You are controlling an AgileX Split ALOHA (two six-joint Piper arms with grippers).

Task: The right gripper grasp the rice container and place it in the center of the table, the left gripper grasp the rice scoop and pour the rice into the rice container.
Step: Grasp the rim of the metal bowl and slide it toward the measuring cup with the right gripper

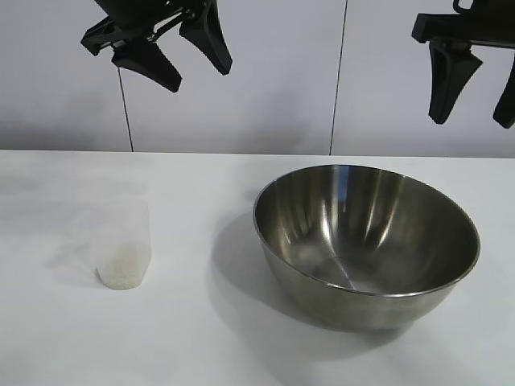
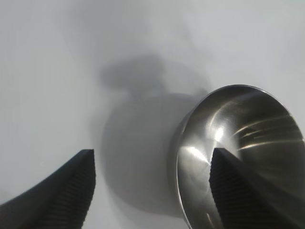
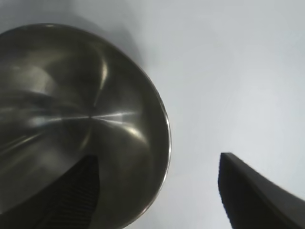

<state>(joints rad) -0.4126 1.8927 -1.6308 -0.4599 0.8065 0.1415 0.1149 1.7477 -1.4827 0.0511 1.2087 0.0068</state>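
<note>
The rice container (image 1: pixel 366 241), a large shiny steel bowl, stands empty on the white table, right of centre. It also shows in the left wrist view (image 2: pixel 240 152) and the right wrist view (image 3: pixel 76 124). The rice scoop (image 1: pixel 121 241), a small clear plastic cup, stands upright at the left with white rice (image 1: pixel 122 273) in its bottom. My left gripper (image 1: pixel 189 60) hangs open high above the table at the upper left. My right gripper (image 1: pixel 475 100) hangs open high at the upper right, above the bowl's right side. Both are empty.
The white table (image 1: pixel 241 346) meets a pale panelled wall at the back. Nothing else stands on it.
</note>
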